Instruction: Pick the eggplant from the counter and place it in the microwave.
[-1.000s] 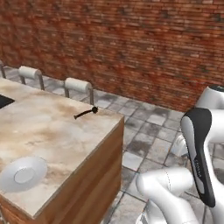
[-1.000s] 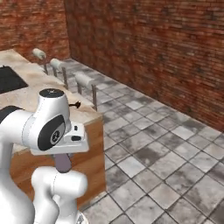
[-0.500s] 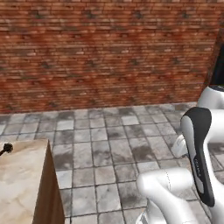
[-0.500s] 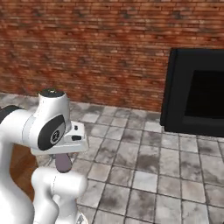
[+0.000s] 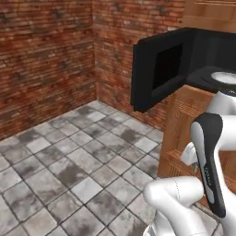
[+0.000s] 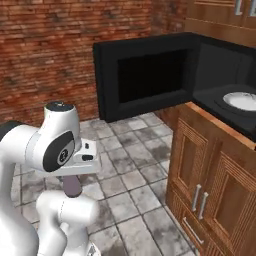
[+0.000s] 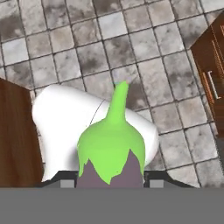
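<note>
The eggplant fills the bottom of the hand view, green stem cap pointing up and dark purple body between the fingers. My gripper is shut on it. From the right base view the purple eggplant hangs below the hand, with the gripper low at the left over the tiled floor. The microwave is a black box on wooden cabinets with its door swung wide open to the left. A round white plate lies inside it. The microwave and its plate also show from the left base view. The counter is out of view.
Brown wooden cabinets with bar handles stand under the microwave at the right. A red brick wall runs behind, with grey floor tiles between it and the base. The open door juts out over the floor.
The whole picture has swung round with the base: the counter has slid out of sight and the open microwave has come in close. The eggplant stays in the shut gripper.
</note>
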You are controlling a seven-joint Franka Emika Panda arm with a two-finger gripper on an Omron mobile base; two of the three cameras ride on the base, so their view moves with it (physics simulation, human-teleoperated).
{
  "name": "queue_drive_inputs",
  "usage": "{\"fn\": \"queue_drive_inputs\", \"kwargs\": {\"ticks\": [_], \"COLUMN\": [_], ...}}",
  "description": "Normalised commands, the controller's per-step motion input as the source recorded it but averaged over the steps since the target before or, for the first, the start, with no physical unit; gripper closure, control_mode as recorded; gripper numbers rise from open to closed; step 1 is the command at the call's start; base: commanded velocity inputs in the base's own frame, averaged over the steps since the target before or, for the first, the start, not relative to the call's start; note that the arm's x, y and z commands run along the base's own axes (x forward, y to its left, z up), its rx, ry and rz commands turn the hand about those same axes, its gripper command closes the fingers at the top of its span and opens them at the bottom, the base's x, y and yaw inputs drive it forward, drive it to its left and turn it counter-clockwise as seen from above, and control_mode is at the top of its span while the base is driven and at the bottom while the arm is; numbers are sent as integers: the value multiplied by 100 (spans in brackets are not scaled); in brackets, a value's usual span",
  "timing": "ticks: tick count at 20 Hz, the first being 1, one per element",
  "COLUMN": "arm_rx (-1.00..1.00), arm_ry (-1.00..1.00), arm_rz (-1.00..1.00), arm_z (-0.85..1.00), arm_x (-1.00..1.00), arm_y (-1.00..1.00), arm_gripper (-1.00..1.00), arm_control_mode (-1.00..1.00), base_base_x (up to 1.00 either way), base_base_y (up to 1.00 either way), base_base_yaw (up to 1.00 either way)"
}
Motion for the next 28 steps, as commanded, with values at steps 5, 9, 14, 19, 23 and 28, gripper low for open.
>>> {"fn": "queue_drive_inputs", "kwargs": {"ticks": [5, 9, 14, 19, 23, 28], "arm_rx": [0, 0, 0, 0, 0, 0], "arm_ry": [0, 0, 0, 0, 0, 0], "arm_rz": [0, 0, 0, 0, 0, 0], "arm_z": [0, 0, 0, 0, 0, 0], "arm_x": [0, 0, 0, 0, 0, 0], "arm_y": [0, 0, 0, 0, 0, 0], "arm_gripper": [100, 100, 100, 100, 100, 100], "arm_control_mode": [100, 100, 100, 100, 100, 100], "base_base_x": [0, 1, 90, 89, 87, 47], "base_base_y": [6, 6, 39, 50, 45, -5], "base_base_yaw": [-100, -98, -50, -3, 7, 2]}}
